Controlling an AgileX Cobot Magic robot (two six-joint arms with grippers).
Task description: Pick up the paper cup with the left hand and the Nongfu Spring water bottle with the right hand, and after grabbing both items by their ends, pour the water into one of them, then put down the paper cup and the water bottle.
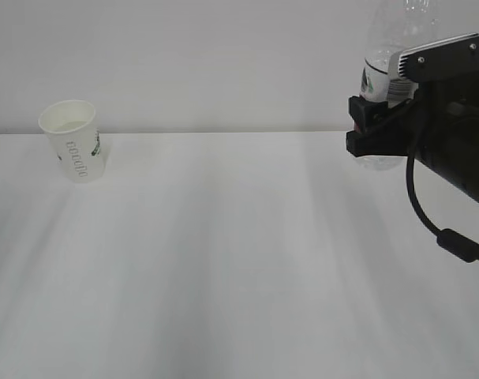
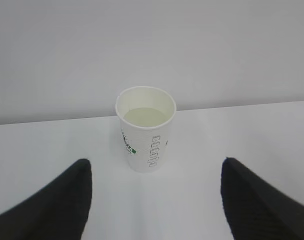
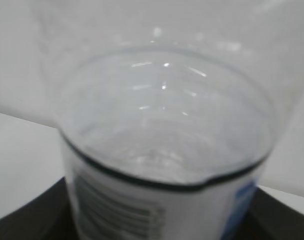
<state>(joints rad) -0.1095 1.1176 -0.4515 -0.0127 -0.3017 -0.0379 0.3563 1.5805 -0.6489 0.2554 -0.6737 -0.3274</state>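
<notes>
The paper cup [image 1: 74,140] stands far left on the table [image 1: 239,260]; the water bottle [image 1: 393,47] is raised at right.

At the right edge of the exterior frame, the right hand [image 1: 373,134] is a matte black, blocky body with short black fingers and a small red mark at its left end. A dark rounded plate [image 1: 440,59] with light screws caps it. A black cable [image 1: 428,217] loops below, carrying a thick cylindrical bead. At the lower corners of the left wrist frame, the left hand [image 2: 154,197] shows two plain black tapering fingers [image 2: 61,205].
</notes>
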